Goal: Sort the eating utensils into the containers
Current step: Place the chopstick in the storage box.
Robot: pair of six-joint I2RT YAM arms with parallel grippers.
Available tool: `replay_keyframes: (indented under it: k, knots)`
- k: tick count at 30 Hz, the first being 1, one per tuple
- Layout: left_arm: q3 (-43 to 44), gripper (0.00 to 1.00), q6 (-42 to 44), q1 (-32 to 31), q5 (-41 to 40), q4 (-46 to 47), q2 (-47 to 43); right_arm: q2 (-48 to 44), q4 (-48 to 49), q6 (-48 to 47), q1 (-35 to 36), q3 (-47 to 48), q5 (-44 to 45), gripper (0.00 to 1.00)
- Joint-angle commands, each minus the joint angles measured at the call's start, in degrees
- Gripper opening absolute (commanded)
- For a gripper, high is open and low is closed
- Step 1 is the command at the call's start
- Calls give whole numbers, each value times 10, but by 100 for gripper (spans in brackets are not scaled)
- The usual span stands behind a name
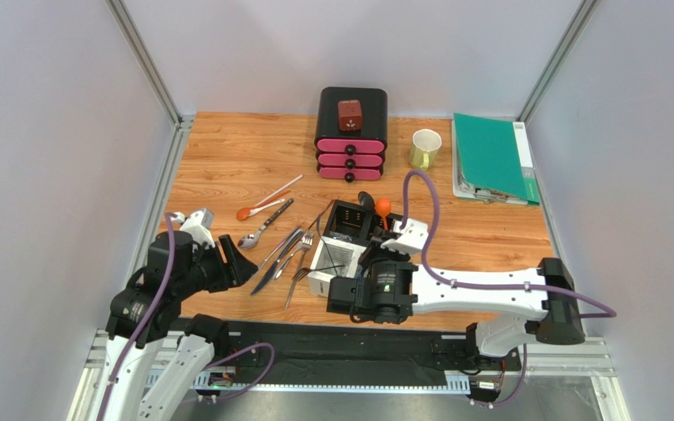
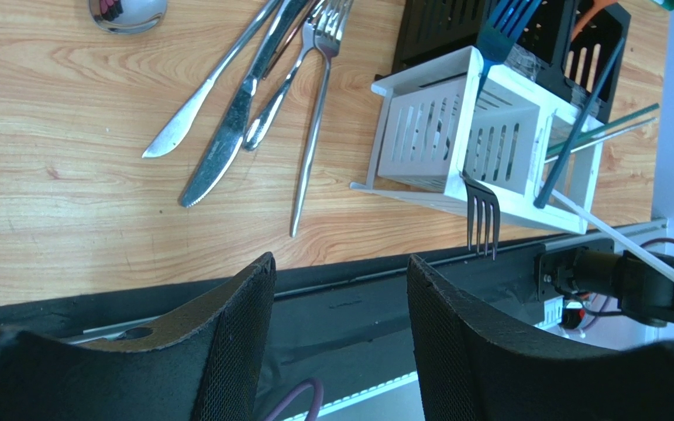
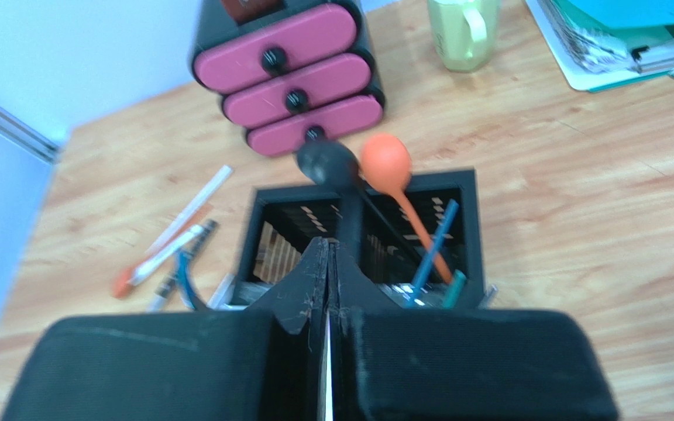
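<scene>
The caddy of containers (image 1: 330, 263) stands near the table's front edge and holds several utensils. Among them are a black spoon (image 3: 325, 163) and an orange spoon (image 3: 386, 160) in the black compartments (image 3: 465, 189). A dark fork (image 2: 483, 215) sticks out of the white compartments (image 2: 420, 132). Silver knives and forks (image 1: 283, 254) lie loose left of the caddy, with a silver spoon (image 1: 248, 239) and an orange spoon (image 1: 244, 213) beyond. My right gripper (image 3: 327, 241) is shut and empty. My left gripper (image 2: 340, 263) hangs open and empty over the front left of the table.
A black-and-pink drawer box (image 1: 351, 132) with a small brown block (image 1: 350, 115) on top stands at the back. A pale green mug (image 1: 425, 148) and a green folder (image 1: 490, 158) are to its right. Metal frame posts flank the table.
</scene>
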Motion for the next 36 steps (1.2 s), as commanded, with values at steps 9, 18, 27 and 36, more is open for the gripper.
replay_keyframes:
  k: [9,18,27,36]
  knots:
    - [29,63,-5,-3,-14,62,64,-38,214,-793,-69,171,-14,0]
    - [40,63,-17,-2,-32,97,82,-28,557,-1062,-224,165,-294,0]
    - [28,63,-32,-3,-52,113,99,-38,436,-991,-471,223,-534,0]
    - [19,64,-31,-3,-17,163,168,-176,334,-857,-694,103,-851,58]
